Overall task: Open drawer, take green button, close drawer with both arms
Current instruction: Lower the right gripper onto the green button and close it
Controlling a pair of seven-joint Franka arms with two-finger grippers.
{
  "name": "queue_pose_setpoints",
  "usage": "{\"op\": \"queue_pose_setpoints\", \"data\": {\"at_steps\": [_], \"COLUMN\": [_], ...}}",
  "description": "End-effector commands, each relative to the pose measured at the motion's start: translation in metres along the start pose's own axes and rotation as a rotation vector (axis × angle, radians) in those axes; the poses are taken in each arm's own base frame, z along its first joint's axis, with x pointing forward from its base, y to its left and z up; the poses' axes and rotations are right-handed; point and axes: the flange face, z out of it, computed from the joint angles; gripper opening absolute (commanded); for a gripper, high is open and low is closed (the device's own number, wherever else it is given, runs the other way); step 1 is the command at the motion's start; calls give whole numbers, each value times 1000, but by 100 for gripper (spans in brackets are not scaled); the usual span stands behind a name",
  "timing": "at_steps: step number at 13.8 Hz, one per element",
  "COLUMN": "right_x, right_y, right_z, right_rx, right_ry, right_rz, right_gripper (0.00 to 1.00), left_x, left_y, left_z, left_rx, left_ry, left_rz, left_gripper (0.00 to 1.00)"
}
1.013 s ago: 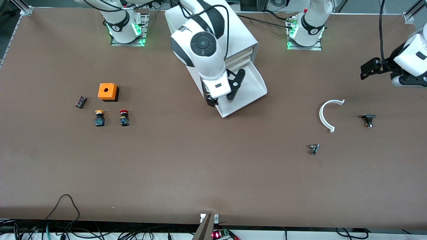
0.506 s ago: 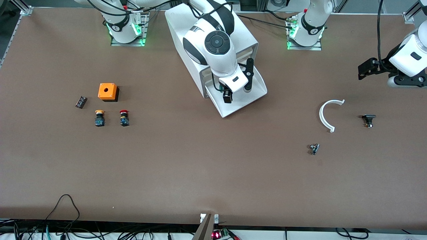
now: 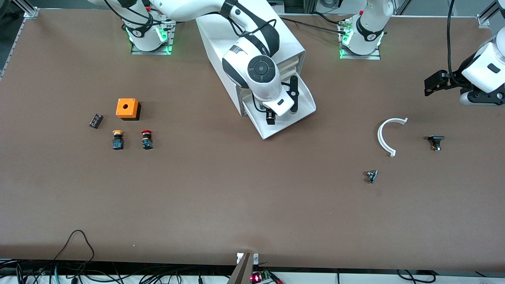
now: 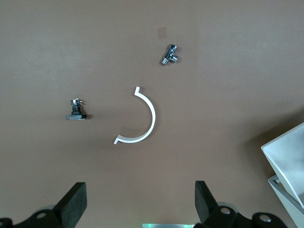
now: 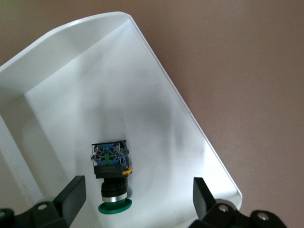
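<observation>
Lying on its side in the pulled-out drawer [image 5: 156, 85], the button [image 5: 111, 178] sits with the right gripper [image 5: 137, 199] directly above it.
Green cap and black-blue body rest on the tray floor between the right gripper's wide-open jaws, nothing held. Drawer is the lowest one of the white cabinet [image 3: 225, 35], standing near the robot bases. Left gripper [image 4: 140, 204] waits with jaws open and empty over the table [image 3: 236, 197] at the left arm's end, above a white curved piece [image 4: 142, 118], a small metal fitting [image 4: 169, 54] and a black part [image 4: 76, 110]. Red-capped button [image 3: 146, 140], yellow-capped button [image 3: 117, 140] and an orange box [image 3: 127, 108] stand toward the right arm's end.
</observation>
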Motion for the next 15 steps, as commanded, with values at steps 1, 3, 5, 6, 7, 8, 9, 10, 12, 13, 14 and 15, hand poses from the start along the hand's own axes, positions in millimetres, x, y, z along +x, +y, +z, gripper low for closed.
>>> {"op": "queue_pose_setpoints", "data": {"at_steps": [1,3,5,6,7,8,9,10,12,13,14,15], "right_x": [4,3,2,2,2,1,3,4,6,5,7,8], "right_y": [1,1,1,0,0,1,-1,-3,-6,-6,-9,-11], "right_z": [12,23,35,37,38,41,43,47,52,54,54,56], "right_rx": [39,50,63,64,65,68,70,73,78,79,81,82], "right_ry": [4,-9,-20,-21,-22,-25,-27,-31,-37,-38,-40,-42], "right_rz": [-18,-19,-32,-37,-37,-36,-39,-42,-45,-42,-42,-44], "right_gripper": [100,100,100,100,100,100,100,100,100,100,100,100], "left_x": [9,9,9,9,9,9,9,9,9,9,9,9], "left_y": [-3,-3,-3,-2,-2,-3,-3,-2,-3,-3,-3,-4], "left_z": [-5,-5,-6,-6,-5,-5,-5,-5,-5,-5,-5,-5], "left_rx": [22,22,22,22,20,20,20,19,18,17,17,15], "left_ry": [-6,-9,-8,-9,-11,-11,-11,-11,-11,-11,-11,-11], "left_rz": [-3,-1,-1,0,-3,-1,-3,-3,-4,-4,-3,-4], "left_gripper": [100,100,100,100,100,100,100,100,100,100,100,100]}}
